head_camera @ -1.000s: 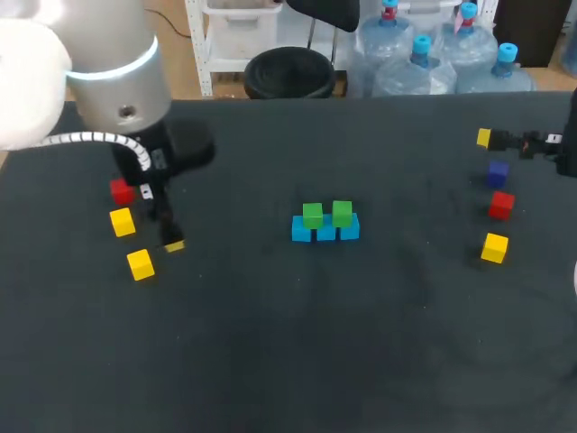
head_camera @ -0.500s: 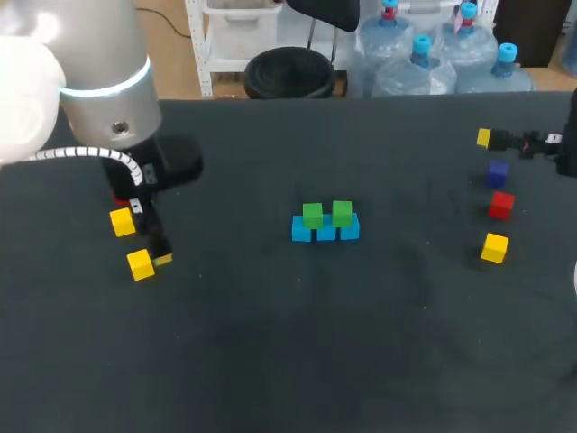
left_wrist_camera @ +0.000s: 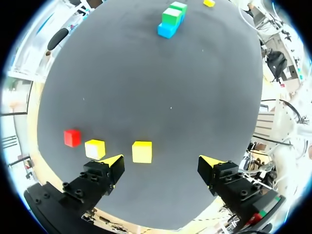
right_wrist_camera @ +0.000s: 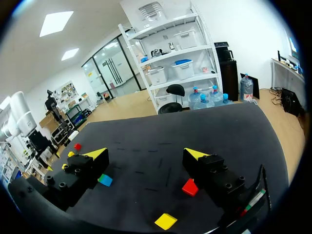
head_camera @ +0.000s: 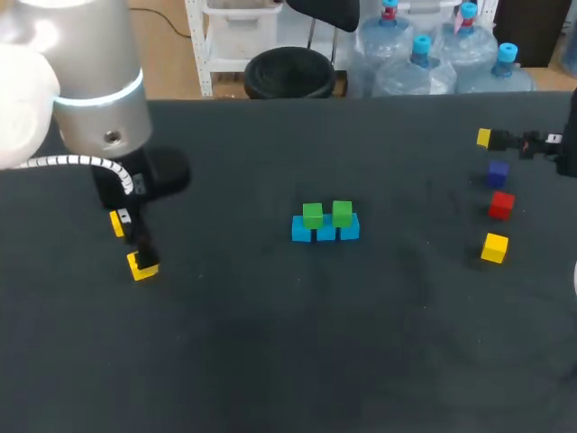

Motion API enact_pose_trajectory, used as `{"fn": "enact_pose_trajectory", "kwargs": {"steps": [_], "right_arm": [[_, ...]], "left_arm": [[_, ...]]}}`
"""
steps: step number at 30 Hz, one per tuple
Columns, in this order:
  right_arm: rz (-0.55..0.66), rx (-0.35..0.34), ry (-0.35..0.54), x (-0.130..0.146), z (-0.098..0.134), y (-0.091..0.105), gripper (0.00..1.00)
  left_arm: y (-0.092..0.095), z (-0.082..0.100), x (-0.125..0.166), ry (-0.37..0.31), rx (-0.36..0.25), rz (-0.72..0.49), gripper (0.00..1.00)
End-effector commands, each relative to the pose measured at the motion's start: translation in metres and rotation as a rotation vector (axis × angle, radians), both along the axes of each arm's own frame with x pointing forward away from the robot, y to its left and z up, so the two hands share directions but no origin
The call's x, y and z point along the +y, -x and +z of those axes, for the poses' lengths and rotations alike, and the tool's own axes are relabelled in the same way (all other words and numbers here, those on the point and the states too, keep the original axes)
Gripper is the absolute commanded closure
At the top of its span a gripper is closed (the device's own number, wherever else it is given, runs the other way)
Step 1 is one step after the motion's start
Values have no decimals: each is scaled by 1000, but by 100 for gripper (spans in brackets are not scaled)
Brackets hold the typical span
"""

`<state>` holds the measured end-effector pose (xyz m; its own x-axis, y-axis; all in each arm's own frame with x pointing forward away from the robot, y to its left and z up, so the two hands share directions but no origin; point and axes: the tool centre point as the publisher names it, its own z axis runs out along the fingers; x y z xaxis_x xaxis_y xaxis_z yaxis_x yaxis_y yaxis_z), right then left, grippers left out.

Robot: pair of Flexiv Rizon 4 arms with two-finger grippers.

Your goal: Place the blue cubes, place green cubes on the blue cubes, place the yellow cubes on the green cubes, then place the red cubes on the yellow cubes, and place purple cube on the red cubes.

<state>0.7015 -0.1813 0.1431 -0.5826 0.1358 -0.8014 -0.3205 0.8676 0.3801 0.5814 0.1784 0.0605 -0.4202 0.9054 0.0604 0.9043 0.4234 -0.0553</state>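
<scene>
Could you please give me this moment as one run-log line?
left hand: open over small yellow cube | right hand: open, empty | stack: two green cubes on blue cubes

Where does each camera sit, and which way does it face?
Head: above and behind, looking down on the table; left arm, right arm at the sides.
Left wrist: looks down past the open left gripper at a yellow cube.
Right wrist: looks across the table past the open right gripper.
Shared: head and left wrist both show the cube stack.
</scene>
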Motion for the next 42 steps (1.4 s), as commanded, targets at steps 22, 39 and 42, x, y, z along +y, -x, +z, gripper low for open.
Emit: {"fn": "enact_pose_trajectory", "kwargs": {"steps": [22,39,42], "right_arm": [[2,1,-1,-1,1,0,0],[2,1,-1,-1,1,0,0],[2,1,-1,-1,1,0,0]], "left_arm": [[17,-30,-2,-79,-3,40,0],[5,-30,0,-117,32,115,0],[3,-27,-1,-118,30,100,0]]}}
